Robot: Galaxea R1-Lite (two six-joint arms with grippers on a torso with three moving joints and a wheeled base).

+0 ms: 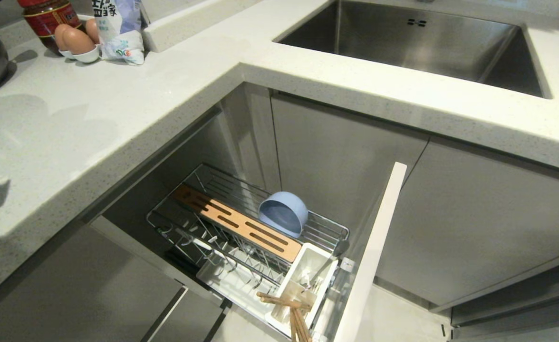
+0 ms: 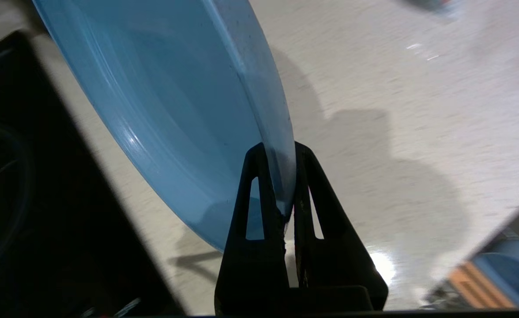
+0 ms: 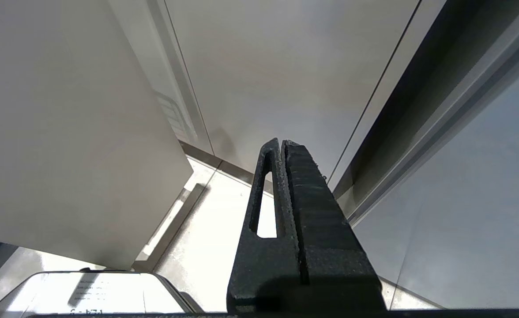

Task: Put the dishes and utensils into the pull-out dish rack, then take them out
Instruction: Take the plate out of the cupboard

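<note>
Left tool — jaws pinched narrow on the rim of the plate, which stands on edge above the pale table; grip sits at the very lip, only the fingertips engaged. Right tool — fingers pressed together, empty, parked low beside the cabinet fronts. Neither arm shows in the head view. Rack — pulled out below the table, well apart from the sink. Bowl — tipped on its side against the far wire wall, beside the wooden strip. Chopsticks — in the white caddy, ends poking out toward the near edge; cutlery there too slim to make out. Plate slots in the rack stand unfilled. Risks, as judged: such a shallow rim hold may let the plate pivot or slip during a swing; lowered off-line it could strike the table edge, knock the bowl, or land across the wires rather than between them.
</note>
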